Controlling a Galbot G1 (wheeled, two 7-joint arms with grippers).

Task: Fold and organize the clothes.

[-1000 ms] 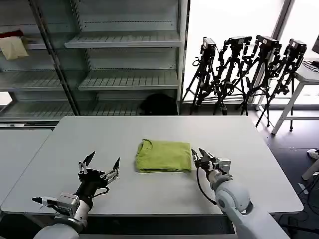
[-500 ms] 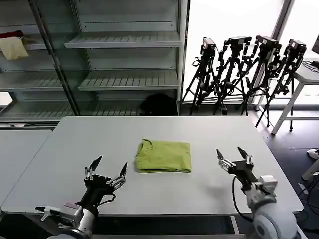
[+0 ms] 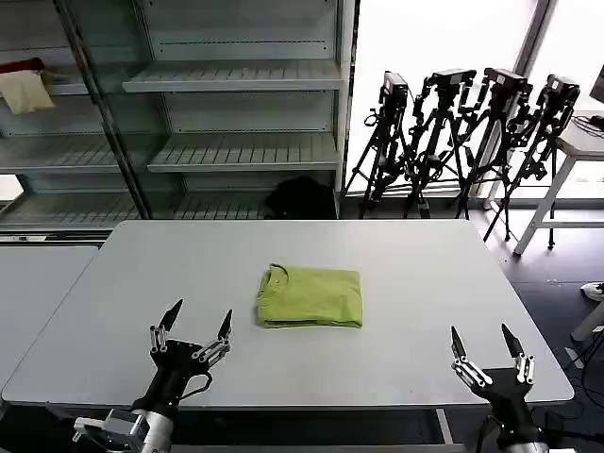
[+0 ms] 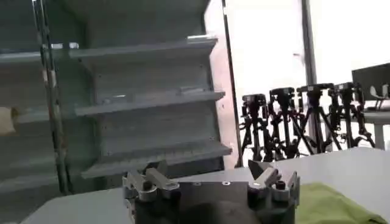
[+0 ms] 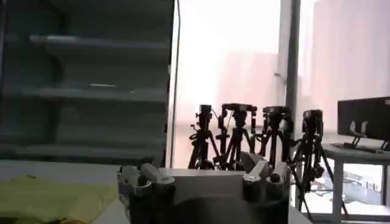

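One lime-green T-shirt (image 3: 310, 296) lies folded into a neat rectangle near the middle of the pale grey surface (image 3: 453, 274), collar end toward the robot's left, flat, nothing touching it. No graphic visible on the upward side.

Left pincer (image 3: 194, 326) hovers at the near-left part of the surface, fingers spread wide, tips pointing up and away from the robot, holding nothing; it sits well apart from the shirt, nearer the front edge. In the left wrist view the finger bases (image 4: 149, 182) frame the shot w/ the green fabric (image 4: 332, 204) off to one side, beyond the pincer.

Right pincer (image 3: 486, 344) is at the near-right corner of the surface, close to the front edge, also spread wide and empty, tips up. Well apart from the shirt. Right wrist view shows its finger bases (image 5: 145, 176) and a strip of the yellow-green shirt (image 5: 55, 198) lying low on the surface to one side.

Behind the surface: metal shelving (image 3: 241, 151) and a row of black tripods (image 3: 472, 142) by the window. A cream cloth (image 3: 25, 90) sits on a shelf at far left.
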